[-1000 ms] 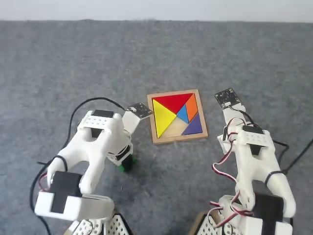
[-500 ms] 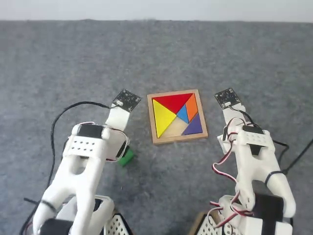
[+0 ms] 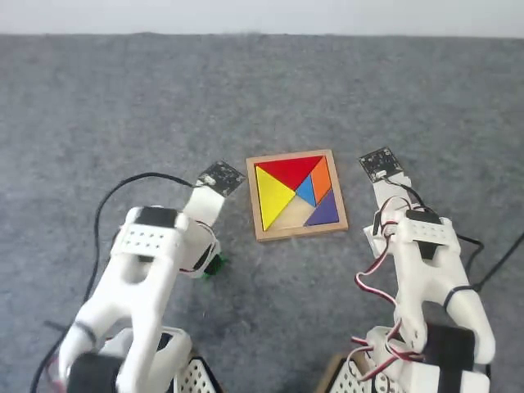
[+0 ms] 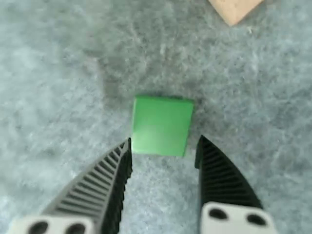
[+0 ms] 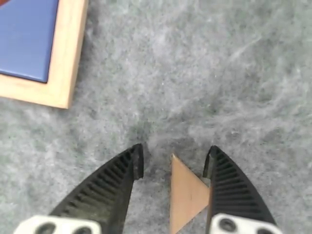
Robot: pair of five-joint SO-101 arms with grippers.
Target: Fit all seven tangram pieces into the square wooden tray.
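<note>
The square wooden tray [image 3: 260,231] lies at the table's middle with red [image 3: 286,171], yellow [image 3: 270,199], blue [image 3: 305,191], orange [image 3: 321,178] and purple [image 3: 325,212] pieces in it; bare wood [image 3: 293,217] shows at its near middle. A green square piece [image 4: 162,126] lies flat on the carpet, also seen as the green square [image 3: 214,266] beside the left arm. My left gripper [image 4: 163,144] is open, its tips just short of the square's near corners. My right gripper [image 5: 175,148] is open over the carpet, with a tan triangle piece [image 5: 187,195] between its fingers, against one of them.
Grey carpet covers the whole table. The tray's corner [image 4: 236,7] lies beyond the green square. Off to one side of the right gripper is the tray's rim [image 5: 68,58] with the purple piece [image 5: 27,39] inside. The right arm [image 3: 422,254] stands right of the tray.
The left arm rose a little and turned its gripper, ending over the green square, which now sits slightly farther from the table's front. The right arm has kept still.
</note>
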